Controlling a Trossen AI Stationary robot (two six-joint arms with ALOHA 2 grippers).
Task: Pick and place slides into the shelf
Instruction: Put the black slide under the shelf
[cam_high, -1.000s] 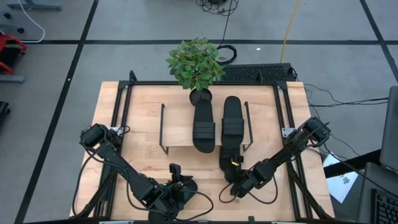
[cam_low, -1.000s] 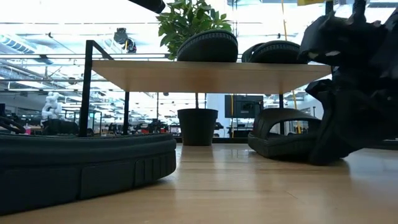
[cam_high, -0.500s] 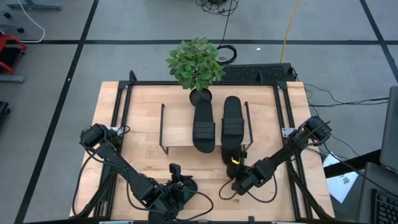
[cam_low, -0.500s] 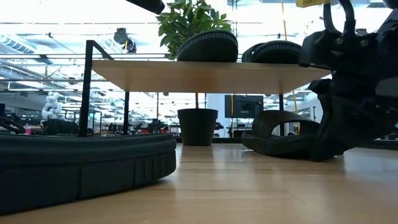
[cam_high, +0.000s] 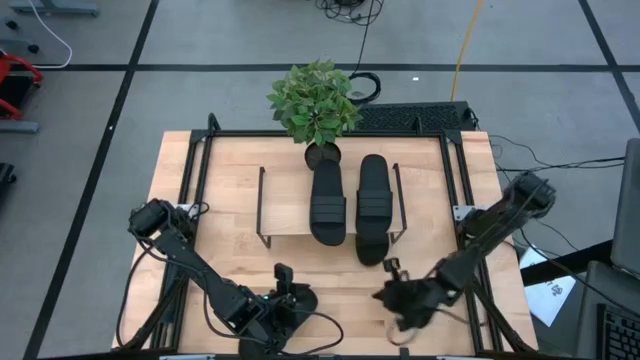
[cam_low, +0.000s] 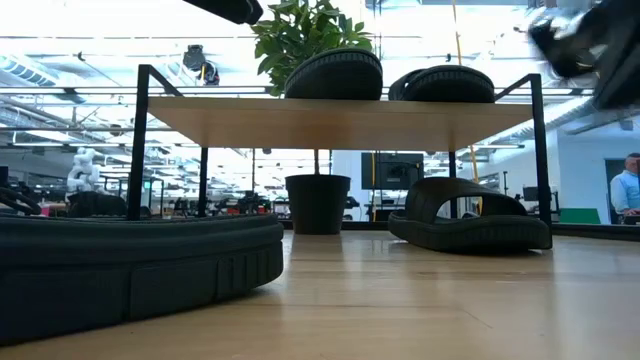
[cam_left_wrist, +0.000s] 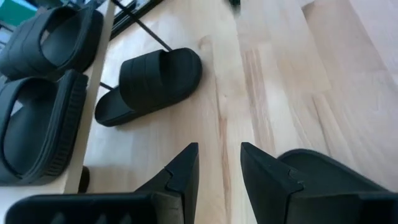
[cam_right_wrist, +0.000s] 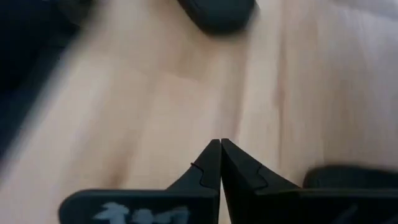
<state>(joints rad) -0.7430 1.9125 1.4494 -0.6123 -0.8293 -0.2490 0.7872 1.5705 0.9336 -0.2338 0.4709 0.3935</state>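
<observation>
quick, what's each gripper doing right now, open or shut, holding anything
Left gripper: open, holding nothing, well above the table's near part beside a slide.
Right gripper: fingers shut, empty, above bare table.

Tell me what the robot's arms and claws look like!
Both arms are dark, nearly black, built from jointed segments with thin black cables looping alongside. The left claw has two chunky, wedge-shaped black fingers. The right claw has the same pointed black fingers, with white markings on its body.
</observation>
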